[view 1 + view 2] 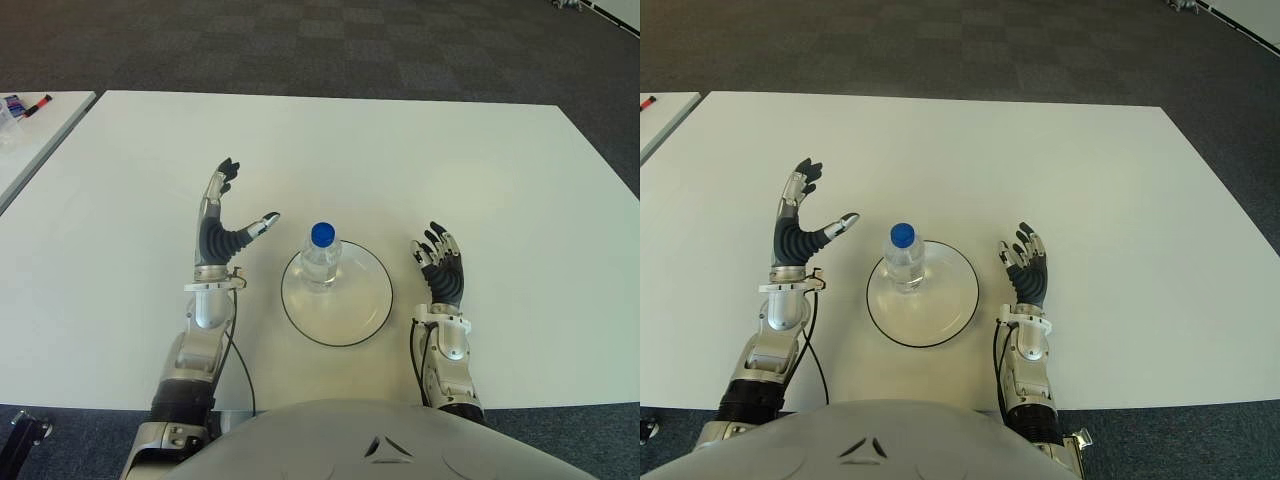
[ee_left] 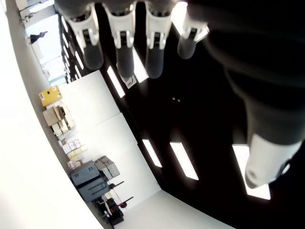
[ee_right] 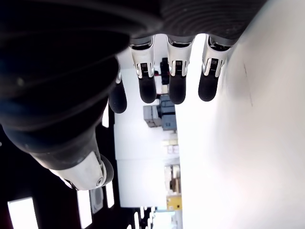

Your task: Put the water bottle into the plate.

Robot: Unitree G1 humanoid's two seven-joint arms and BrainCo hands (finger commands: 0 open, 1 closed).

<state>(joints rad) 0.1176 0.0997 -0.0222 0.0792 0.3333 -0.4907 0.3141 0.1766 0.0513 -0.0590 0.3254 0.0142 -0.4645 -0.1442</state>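
Already the water bottle (image 1: 322, 258) with its blue cap (image 1: 322, 234) stands upright inside the plate (image 1: 350, 315), toward the plate's far-left part, on the white table (image 1: 500, 180). So the task looks done to me; nothing seems left but to keep clear. My left hand (image 1: 222, 230) is just left of the plate, fingers spread wide and holding nothing, thumb pointing toward the bottle without touching it. My right hand (image 1: 442, 268) is just right of the plate, fingers loosely extended and empty. I can read no brand, label or writing on the bottle.
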